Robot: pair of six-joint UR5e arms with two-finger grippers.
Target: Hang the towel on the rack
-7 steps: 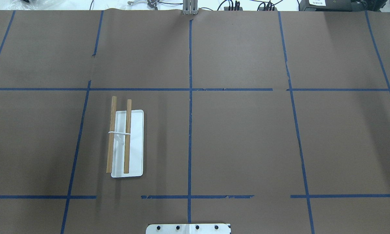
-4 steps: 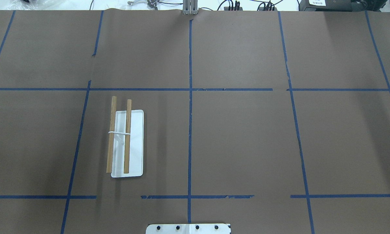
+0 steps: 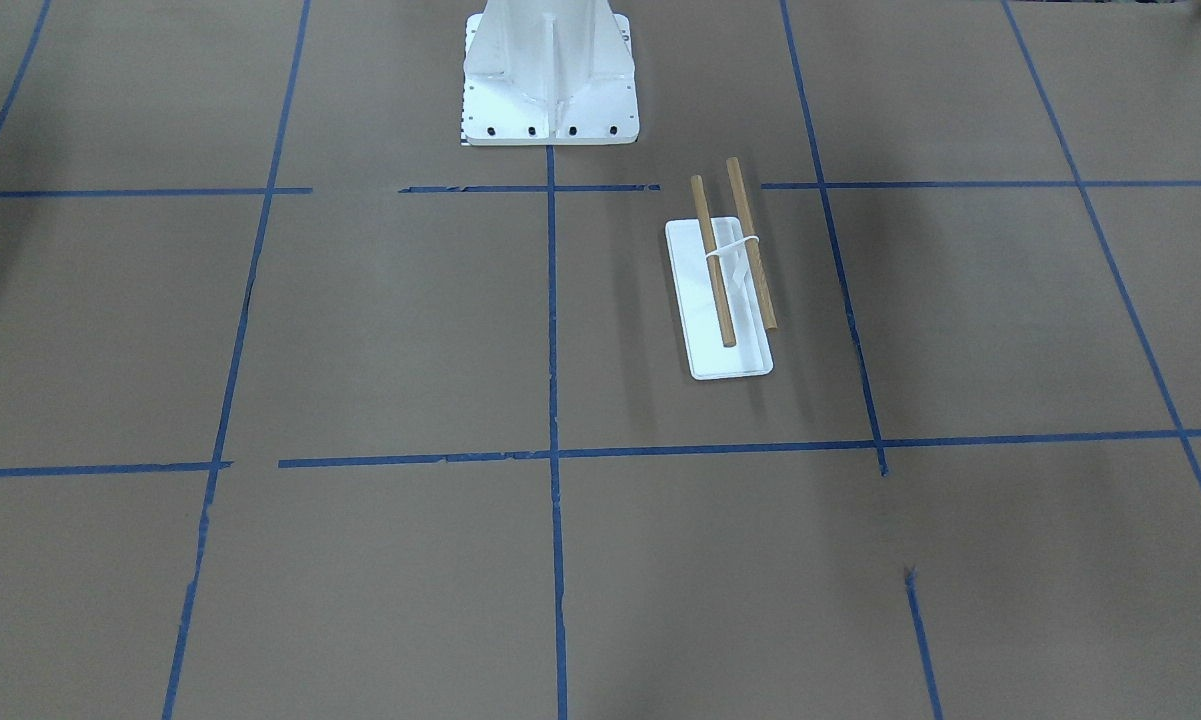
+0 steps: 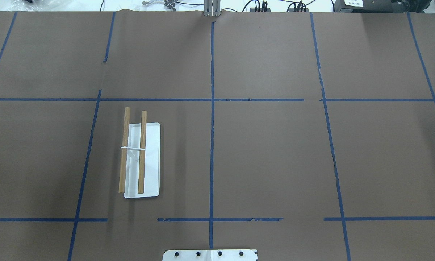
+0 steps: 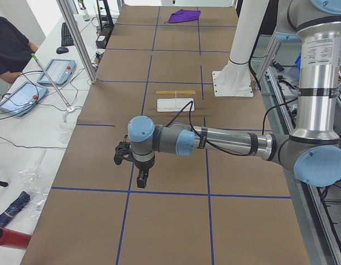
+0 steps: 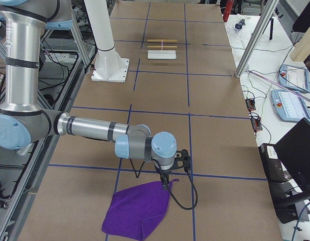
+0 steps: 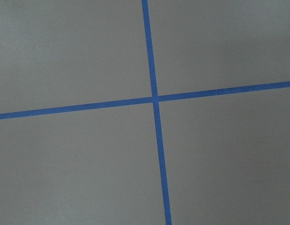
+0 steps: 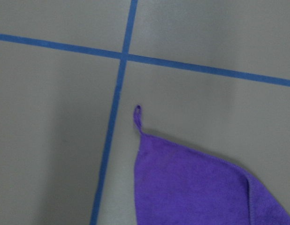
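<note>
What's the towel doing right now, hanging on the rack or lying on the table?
Lying on the table. The towel rests flat there, one edge folded over; the rack has bare dowels.

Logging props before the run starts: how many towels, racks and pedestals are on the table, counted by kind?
Towel: 1
Rack: 1
White pedestal: 1
Total: 3
</note>
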